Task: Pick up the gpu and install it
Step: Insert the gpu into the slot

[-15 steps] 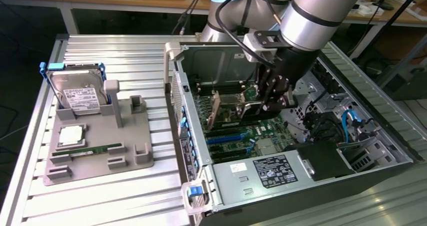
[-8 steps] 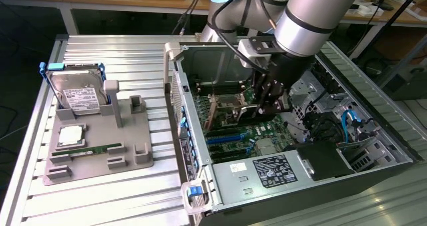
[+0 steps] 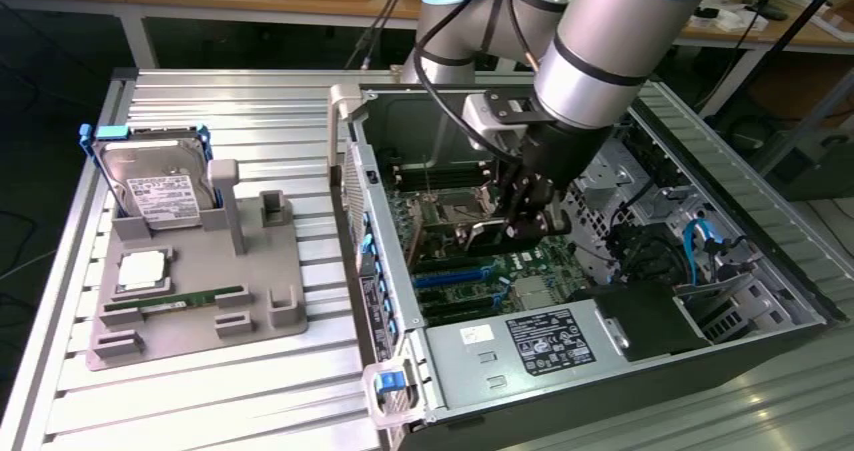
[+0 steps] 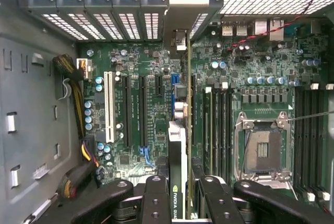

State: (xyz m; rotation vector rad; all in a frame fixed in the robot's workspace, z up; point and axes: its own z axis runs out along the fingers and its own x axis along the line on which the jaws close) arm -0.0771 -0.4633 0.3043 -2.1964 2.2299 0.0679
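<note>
Inside the open computer case (image 3: 367, 221) on the desk (image 3: 227, 391), the hand (image 4: 181, 185) is clamped on the gpu (image 4: 179, 130), holding it edge-on over the green motherboard (image 4: 156, 57), with its silver bracket (image 4: 182, 4) at the row of rear slot covers (image 4: 104, 25).

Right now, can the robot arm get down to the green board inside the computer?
Probably yes: the case is open on top, and the tool, gripping the gpu, hangs right above the green board with nothing between.
</note>
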